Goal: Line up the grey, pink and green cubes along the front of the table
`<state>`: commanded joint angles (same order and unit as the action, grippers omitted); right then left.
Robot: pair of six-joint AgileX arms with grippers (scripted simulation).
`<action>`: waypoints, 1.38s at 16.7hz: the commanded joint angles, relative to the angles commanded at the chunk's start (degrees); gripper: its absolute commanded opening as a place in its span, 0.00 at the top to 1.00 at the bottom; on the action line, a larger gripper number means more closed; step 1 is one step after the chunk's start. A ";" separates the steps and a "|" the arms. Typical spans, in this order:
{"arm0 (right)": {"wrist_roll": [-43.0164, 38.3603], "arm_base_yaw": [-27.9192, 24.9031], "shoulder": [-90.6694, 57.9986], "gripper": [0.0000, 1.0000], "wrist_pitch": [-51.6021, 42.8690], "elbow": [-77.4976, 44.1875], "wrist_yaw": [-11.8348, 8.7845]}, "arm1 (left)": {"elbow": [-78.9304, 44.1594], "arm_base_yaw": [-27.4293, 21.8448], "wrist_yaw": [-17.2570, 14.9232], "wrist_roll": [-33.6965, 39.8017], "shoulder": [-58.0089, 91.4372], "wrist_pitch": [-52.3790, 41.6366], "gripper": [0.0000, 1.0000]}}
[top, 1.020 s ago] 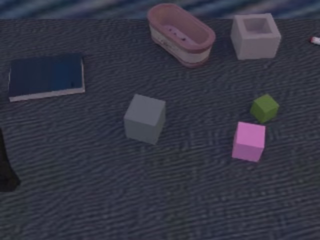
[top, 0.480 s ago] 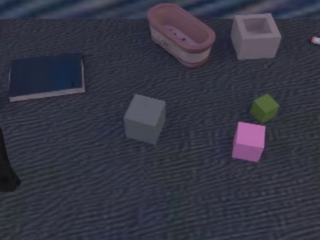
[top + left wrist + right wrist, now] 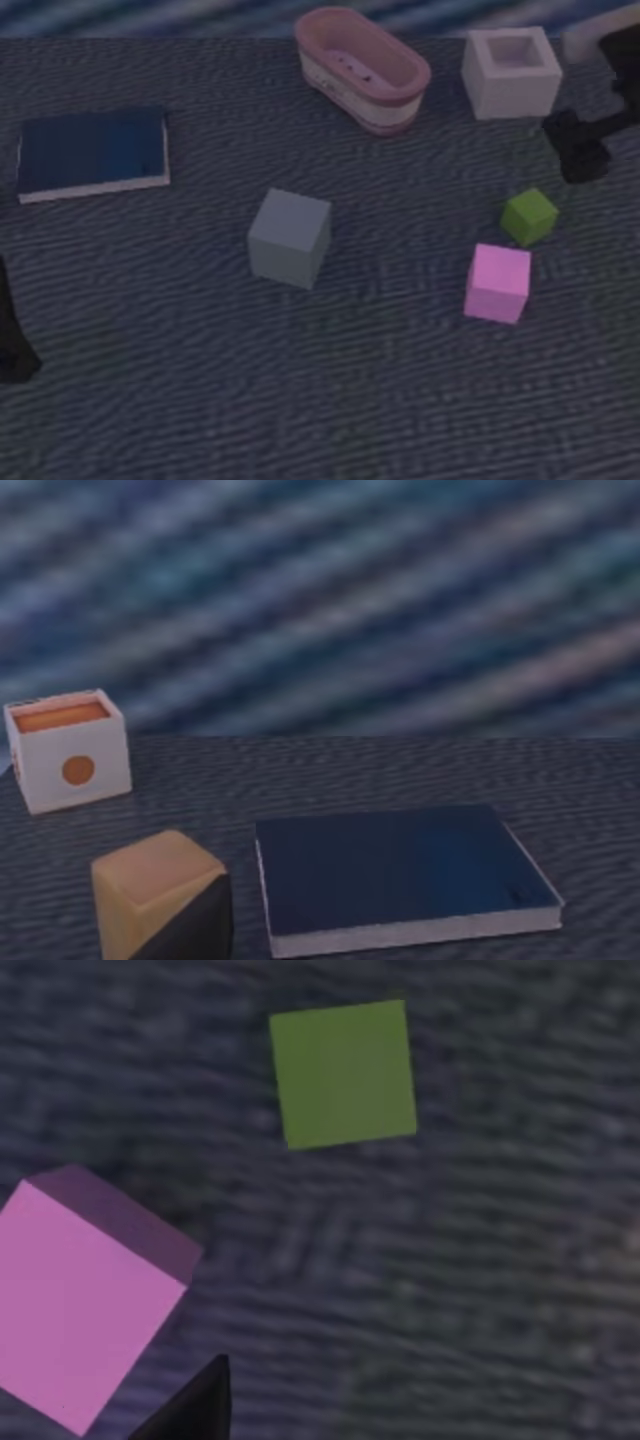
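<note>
Lime green small matte cube (image 3: 529, 216) just behind bright pink matte cube (image 3: 497, 283) at table's (image 3: 330, 400) right, dull grey large cube (image 3: 290, 238) mid-table, right gripper (image 3: 578, 150) hovering near green, jaw state unclear, left gripper (image 3: 12, 350) parked at left edge.

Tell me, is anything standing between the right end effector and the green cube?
Nothing visible does. In the top view the right end effector hangs beyond the green cube, with only bare table between them. The pink cube sits on the cube's front side, out of the way.
</note>
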<state>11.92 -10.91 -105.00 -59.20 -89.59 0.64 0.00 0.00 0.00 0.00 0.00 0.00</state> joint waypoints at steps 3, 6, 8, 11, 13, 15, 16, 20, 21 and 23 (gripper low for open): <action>1.51 -1.51 -13.05 0.00 -7.46 -12.38 -0.11 | 0.00 0.00 0.00 0.00 0.00 0.00 0.00; 2.60 -2.60 -22.31 0.00 -12.56 -22.22 -0.26 | 0.00 0.00 0.00 0.00 0.00 0.00 0.00; 3.07 -3.06 -26.20 0.00 -14.58 -26.23 -0.35 | 0.00 0.00 0.00 0.00 0.00 0.00 0.00; 3.27 -3.26 -27.86 0.00 -15.41 -27.88 -0.40 | 0.00 0.00 0.00 0.00 0.00 0.00 0.00; 3.27 -3.26 -27.86 0.00 -15.41 -27.88 -0.40 | 0.00 0.00 0.00 0.00 0.00 0.00 0.00; 3.22 -2.93 -27.76 0.00 -15.29 -27.74 -0.38 | 0.00 0.00 0.00 0.00 0.00 0.00 0.00; 3.26 -2.97 -27.81 0.00 -15.11 -27.55 -0.38 | 0.00 0.00 0.00 0.00 0.00 0.00 0.00; 3.31 -3.21 -29.33 0.00 -8.56 -22.47 -0.38 | 0.00 0.00 0.00 0.00 0.00 0.00 0.00; 3.25 -3.22 -29.95 0.00 -5.79 -20.66 -0.37 | 0.00 0.00 0.00 0.00 0.00 0.00 0.00; 3.19 -3.29 -31.15 0.00 -0.87 -17.18 -0.36 | 0.00 0.00 0.00 0.00 0.00 0.00 0.00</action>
<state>15.11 -14.20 -136.15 -60.07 -106.78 0.28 0.00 0.00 0.00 0.00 0.00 0.00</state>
